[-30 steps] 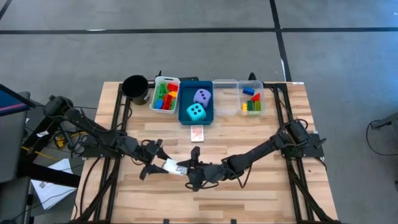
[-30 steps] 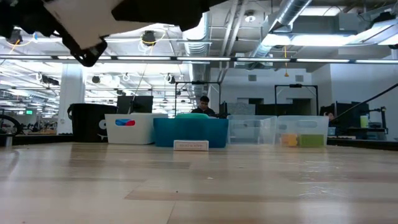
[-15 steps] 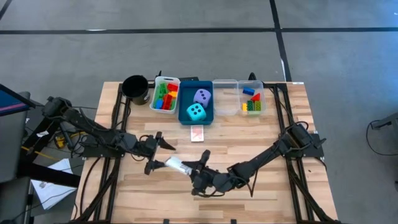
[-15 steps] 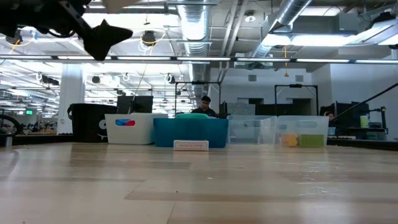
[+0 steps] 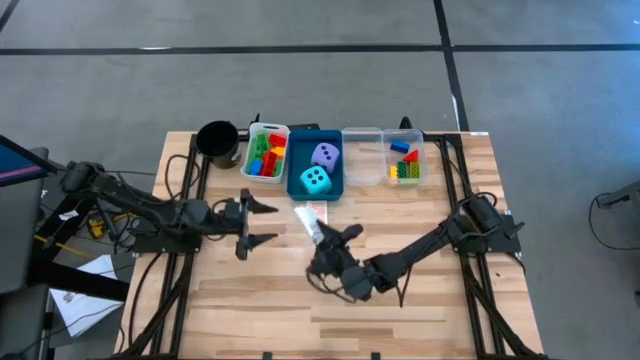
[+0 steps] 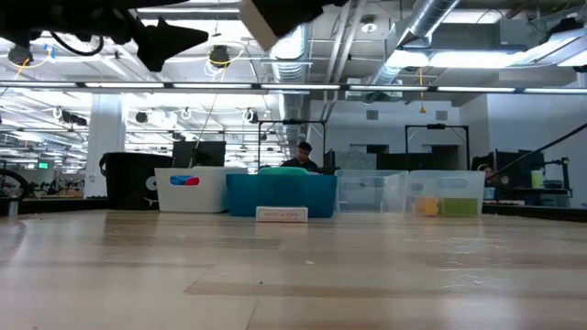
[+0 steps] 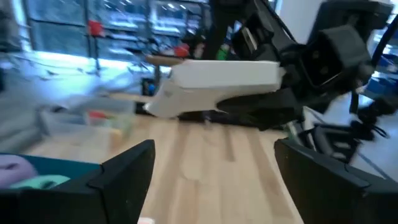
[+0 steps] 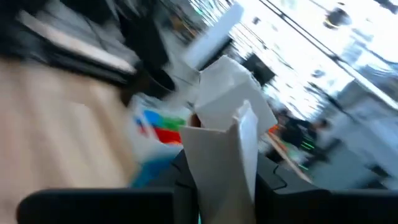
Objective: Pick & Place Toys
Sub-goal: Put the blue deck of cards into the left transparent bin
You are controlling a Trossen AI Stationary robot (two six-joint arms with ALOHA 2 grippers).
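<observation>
My right gripper [image 5: 323, 238] is shut on a white card pack [image 5: 309, 223], held above the table just near of the blue tray [image 5: 300, 189]. The pack also shows in the left wrist view [image 7: 217, 78], in the right wrist view [image 8: 222, 134] and at the top of the low view [image 6: 275, 18]. A second, red-faced card pack [image 5: 319, 209] lies flat on the table, partly hidden under the held one. My left gripper [image 5: 262, 222] is open and empty, left of the held pack. A cyan die [image 5: 315, 179] and a lavender die [image 5: 325, 154] sit in the blue tray. My right gripper pinches the white pack by its near end [image 8: 217, 186] between its two fingers. The fingers come slanting from the table's near right side and lie along the pack. The pack sticks out past the fingertips toward the far edge, lifted clear of the table, one end flap open.
A white tray [image 5: 249, 152] with several coloured bricks, the blue tray, a clear tray [image 5: 362, 135] and a clear tray with bricks [image 5: 420, 158] stand in a row at the far edge. A black cup [image 5: 217, 142] stands left of them.
My right gripper has carried the white pack from the table's middle toward the far edge, turning it until it points at the blue tray. My left gripper has drawn back from the pack toward the far edge.
</observation>
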